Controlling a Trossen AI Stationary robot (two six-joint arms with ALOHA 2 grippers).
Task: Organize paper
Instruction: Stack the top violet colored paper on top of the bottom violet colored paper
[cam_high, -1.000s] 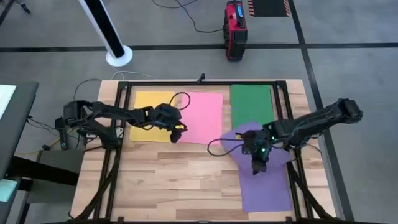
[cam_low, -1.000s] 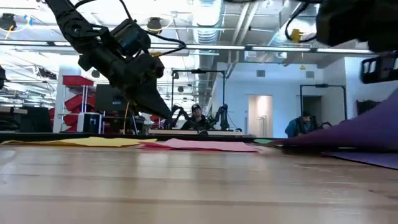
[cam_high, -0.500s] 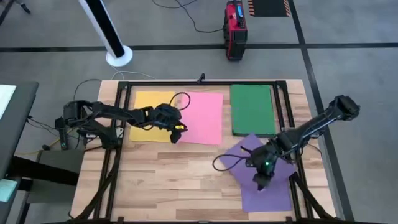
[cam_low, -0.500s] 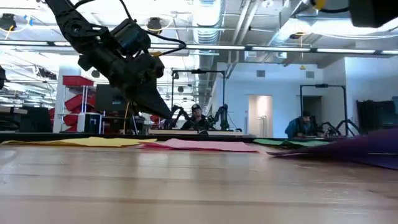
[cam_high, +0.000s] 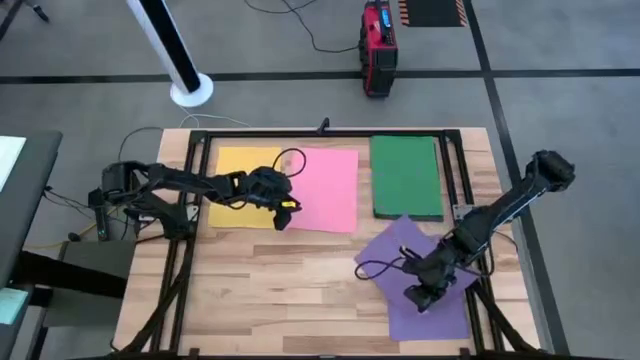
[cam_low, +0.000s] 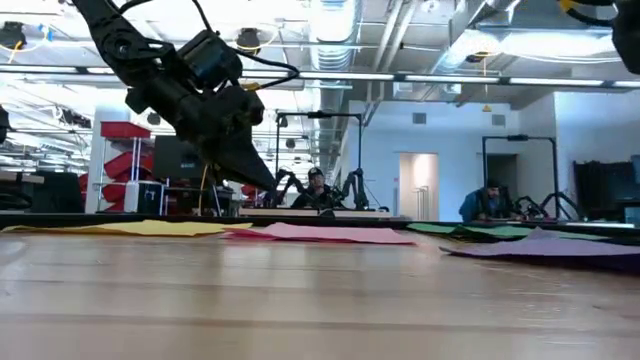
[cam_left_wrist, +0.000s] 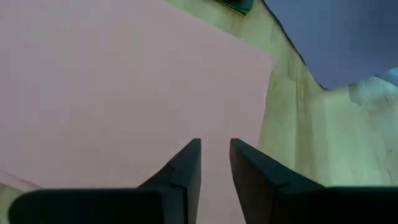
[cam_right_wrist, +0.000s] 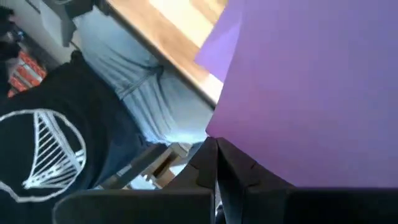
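Along the table's far side lie flat a yellow sheet (cam_high: 243, 186), a pink sheet (cam_high: 327, 188) and a green sheet (cam_high: 405, 176). A purple sheet (cam_high: 405, 250) lies turned askew at the near right, partly over more purple paper (cam_high: 440, 322) by the near edge. My right gripper (cam_high: 420, 298) is shut on the askew purple sheet. My left gripper (cam_high: 284, 212) hovers over the pink sheet's near left corner, its fingers (cam_left_wrist: 186, 163) a narrow gap apart and holding nothing. My right gripper pinches the purple sheet at its near edge (cam_right_wrist: 231, 138) between its two shut fingers, coming from above and slanting toward the table's near edge. The sheet lies almost flat on the table, with a low hump (cam_low: 541, 236) near the hold.
Black frame rails (cam_high: 190, 190) run along the table's left, far and right sides. A cable loop (cam_high: 375, 268) on my right arm hangs over the purple sheet's left edge. A person (cam_right_wrist: 56, 143) stands just past the near edge. A red box (cam_high: 378, 48) and a white pole base (cam_high: 190, 90) stand on the floor beyond.
My right gripper has moved down and toward the table's near edge, dragging the purple sheet. The sheet, raised and bulging over the green sheet's near end before, has slid off it and now lies nearly flat and askew.
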